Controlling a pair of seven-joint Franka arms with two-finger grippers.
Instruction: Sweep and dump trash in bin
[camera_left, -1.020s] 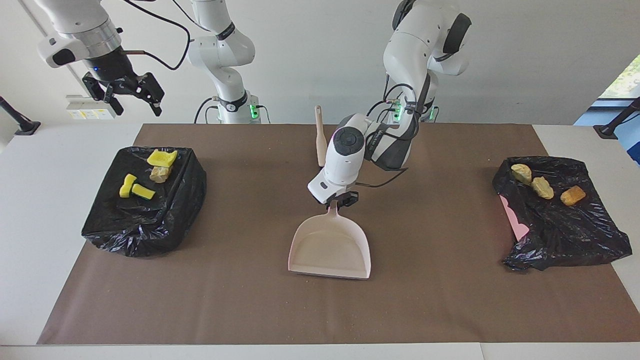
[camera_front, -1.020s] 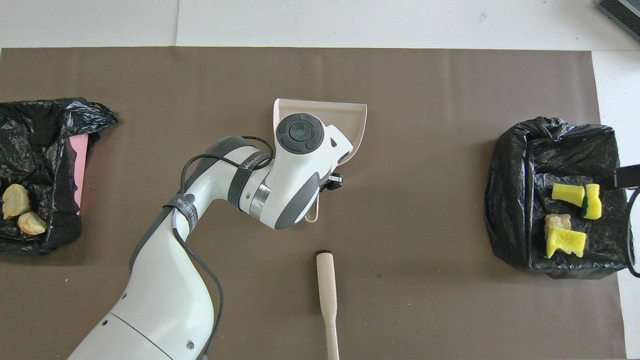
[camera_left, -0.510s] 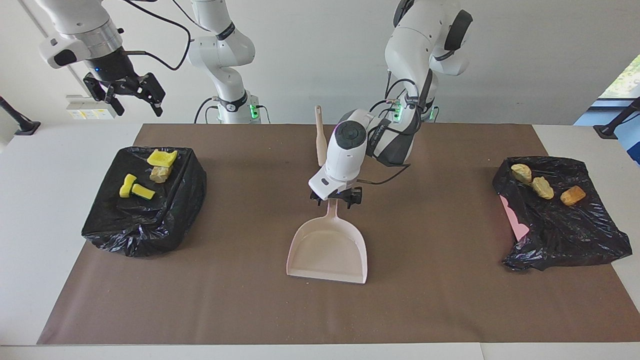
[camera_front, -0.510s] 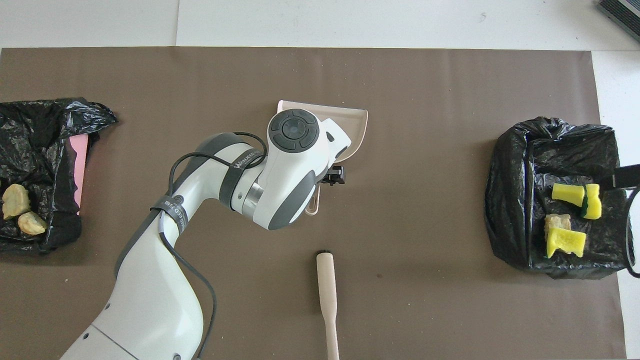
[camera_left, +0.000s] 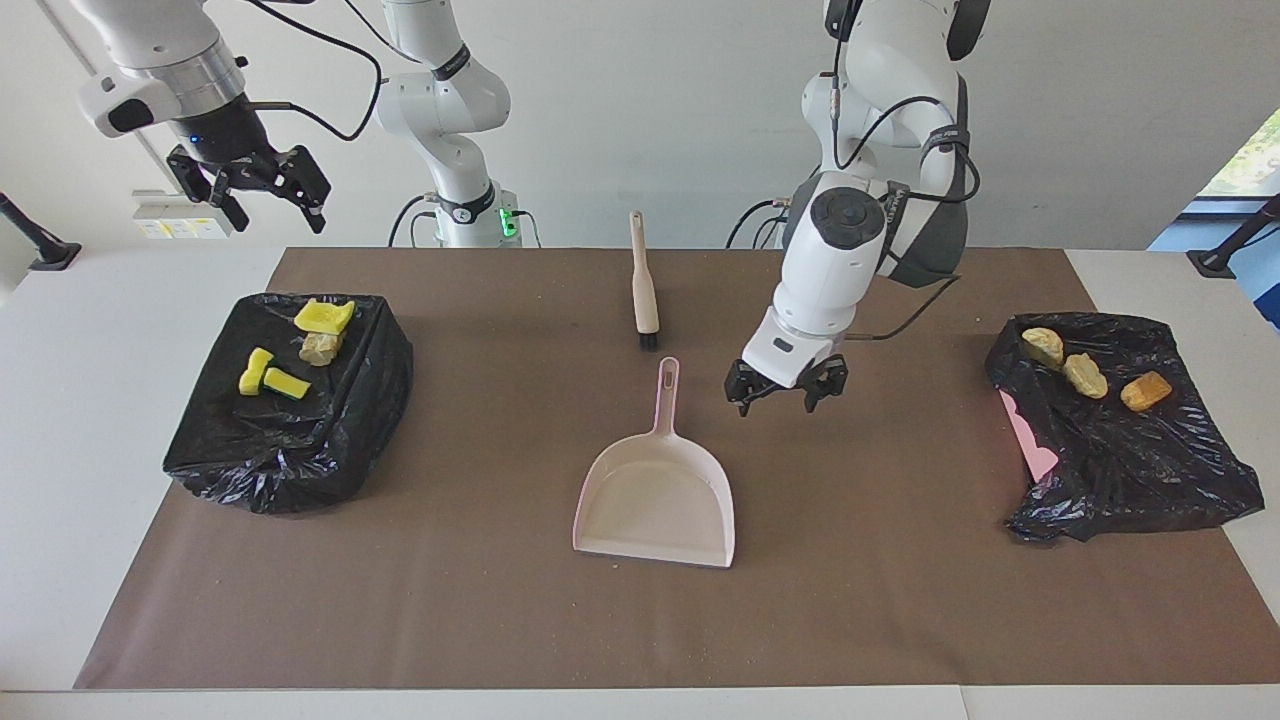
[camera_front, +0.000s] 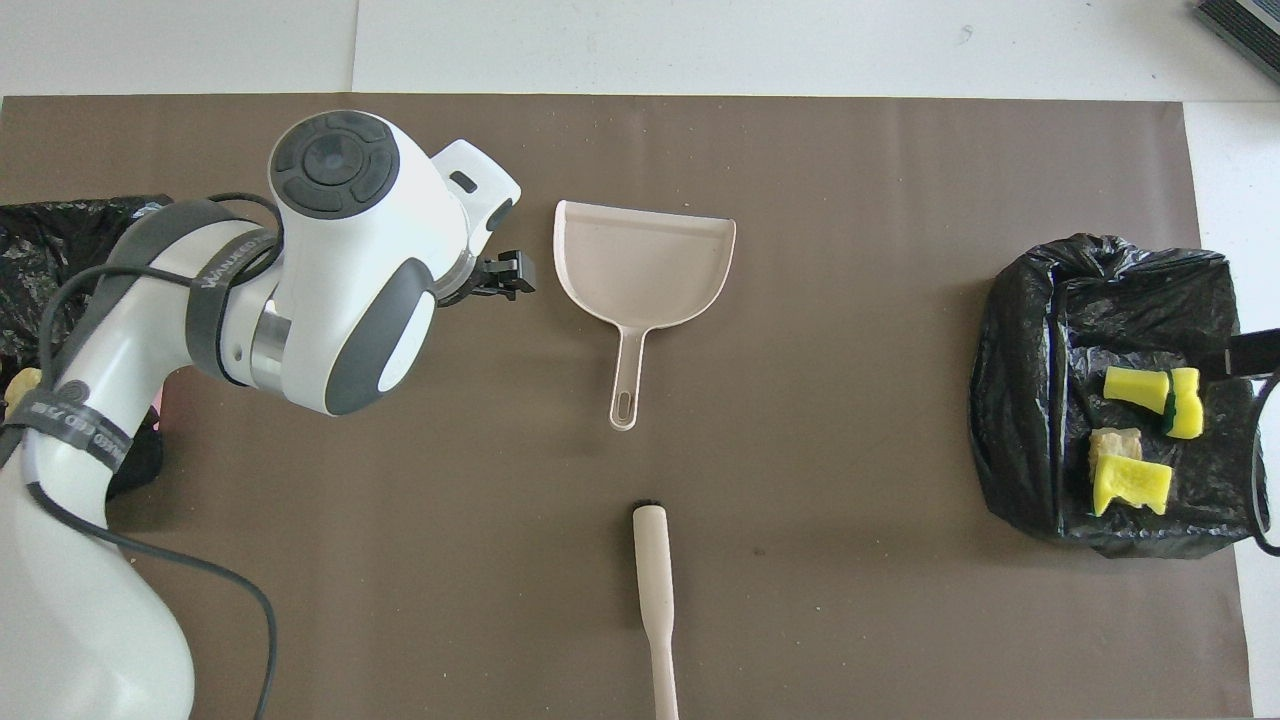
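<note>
The trash lies on two black-bagged bins. Yellow sponge bits (camera_left: 272, 378) (camera_front: 1150, 390) and a bread chunk (camera_left: 320, 347) rest on the bin (camera_left: 290, 440) (camera_front: 1020, 400) at the right arm's end. Three tan chunks (camera_left: 1085, 375) rest on the bin (camera_left: 1130, 470) at the left arm's end. The pale pink dustpan (camera_left: 655, 495) (camera_front: 645, 260) lies flat mid-mat, handle toward the robots. My left gripper (camera_left: 785, 392) (camera_front: 505, 278) hangs open and empty above the mat beside the handle. My right gripper (camera_left: 250, 185) waits open, high over the sponge bin.
A beige brush (camera_left: 643, 290) (camera_front: 655, 590) lies on the brown mat (camera_left: 500, 600) between the dustpan and the robots, bristles toward the pan. In the overhead view the left arm covers most of the bin at its own end.
My left gripper opened and let go of the dustpan handle, then rose and swung toward the left arm's end. The dustpan settled flat. The right arm stayed put.
</note>
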